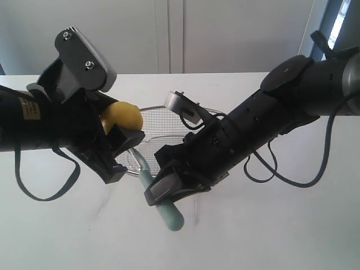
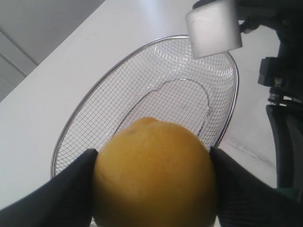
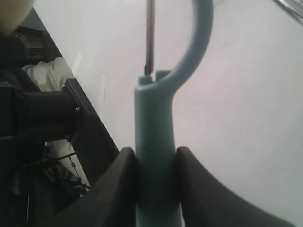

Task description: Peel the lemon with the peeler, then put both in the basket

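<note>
My left gripper (image 1: 122,128) is shut on the yellow lemon (image 1: 125,116) and holds it in the air over the near left rim of the wire basket (image 1: 154,108). In the left wrist view the lemon (image 2: 154,172) fills the gap between both black fingers, with the basket's mesh (image 2: 156,85) behind it. My right gripper (image 1: 163,192) is shut on the pale teal peeler (image 1: 170,216), just below and right of the lemon. The handle (image 3: 154,123) sits clamped between the pads, and the curved head (image 3: 199,42) and thin metal blade (image 3: 149,33) point away from the gripper (image 3: 155,163).
The basket stands on a white table (image 1: 270,236) against a pale wall. The two arms meet close together over the basket's near side. The right arm's pale wrist block (image 2: 213,28) hangs over the basket's far rim.
</note>
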Robot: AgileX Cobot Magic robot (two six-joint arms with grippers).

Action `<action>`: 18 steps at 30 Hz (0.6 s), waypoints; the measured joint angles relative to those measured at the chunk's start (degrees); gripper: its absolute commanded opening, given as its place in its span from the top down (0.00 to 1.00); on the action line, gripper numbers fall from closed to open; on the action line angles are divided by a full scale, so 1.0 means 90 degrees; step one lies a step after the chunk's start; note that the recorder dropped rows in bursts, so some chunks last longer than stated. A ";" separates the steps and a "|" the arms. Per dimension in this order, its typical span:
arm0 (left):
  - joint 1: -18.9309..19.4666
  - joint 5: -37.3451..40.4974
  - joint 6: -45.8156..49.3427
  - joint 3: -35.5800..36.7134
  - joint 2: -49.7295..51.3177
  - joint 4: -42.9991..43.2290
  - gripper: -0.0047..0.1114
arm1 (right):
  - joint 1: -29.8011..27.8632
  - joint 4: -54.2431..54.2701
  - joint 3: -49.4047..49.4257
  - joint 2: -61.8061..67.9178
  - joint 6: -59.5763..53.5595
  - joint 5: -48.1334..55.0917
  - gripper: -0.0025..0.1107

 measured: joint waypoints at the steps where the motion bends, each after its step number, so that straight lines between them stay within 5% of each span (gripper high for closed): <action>1: 0.0000 0.0000 0.0000 0.0000 0.0038 0.0000 0.96 | 0.0000 0.0000 0.0000 0.0000 0.0002 0.0013 0.98; 18: 0.0000 -0.0027 -0.0164 0.0000 0.0326 0.0000 0.96 | 0.0000 0.0013 0.0000 0.0000 -0.0037 0.0003 0.98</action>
